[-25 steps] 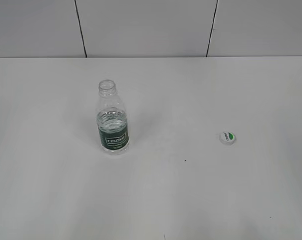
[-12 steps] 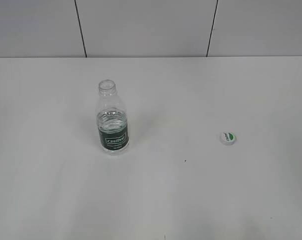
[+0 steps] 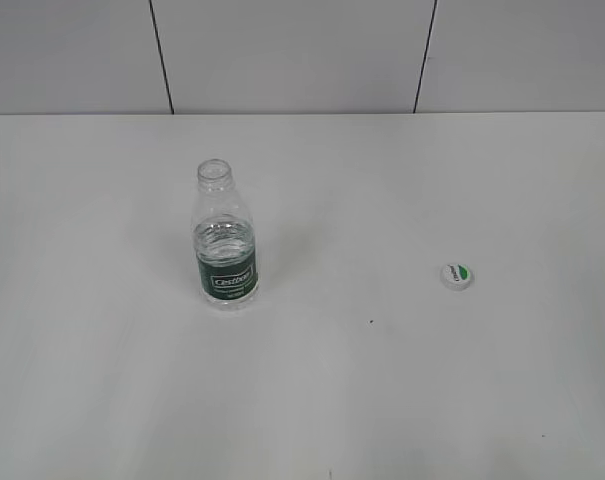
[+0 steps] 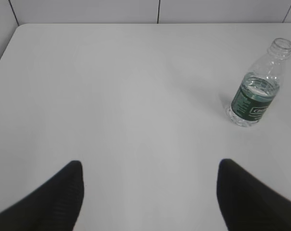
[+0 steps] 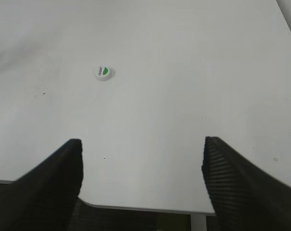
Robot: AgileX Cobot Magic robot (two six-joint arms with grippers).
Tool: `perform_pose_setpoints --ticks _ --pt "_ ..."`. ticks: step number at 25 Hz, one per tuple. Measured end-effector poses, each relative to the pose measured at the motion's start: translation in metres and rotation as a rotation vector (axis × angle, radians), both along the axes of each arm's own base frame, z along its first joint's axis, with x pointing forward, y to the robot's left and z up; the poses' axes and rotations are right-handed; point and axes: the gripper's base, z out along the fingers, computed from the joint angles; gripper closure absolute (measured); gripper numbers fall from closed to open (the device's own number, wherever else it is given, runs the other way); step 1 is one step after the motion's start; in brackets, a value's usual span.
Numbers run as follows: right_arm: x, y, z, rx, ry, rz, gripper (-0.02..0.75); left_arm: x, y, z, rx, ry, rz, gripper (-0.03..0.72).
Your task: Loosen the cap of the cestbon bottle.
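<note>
1. The cestbon bottle [image 3: 226,243] stands upright, mouth bare; the cap [image 3: 456,276] sits well to its right on the table [image 3: 382,400].
2. Left gripper [image 4: 150,192] and right gripper [image 5: 141,178] both gape wide, holding nothing.
3. Bottle's ahead-right of the left one; the cap's ahead-left of the right, so looks done.

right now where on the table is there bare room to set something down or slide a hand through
Widest free patch: left of the cestbon bottle; between it and the cap, bare but for a tiny dark speck. The near strip of table in front of both is bare, as is the stretch behind them up to the wall. Nowhere is crowded; the left gripper and right gripper are open, holding nothing.
</note>
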Motion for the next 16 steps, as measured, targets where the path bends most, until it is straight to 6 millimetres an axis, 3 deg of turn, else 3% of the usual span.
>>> perform_pose_setpoints --ticks 16 --pt "0.0 0.0 0.0 -0.001 0.0 0.001 0.148 0.0 0.0 0.0 -0.003 0.0 0.002 0.171"
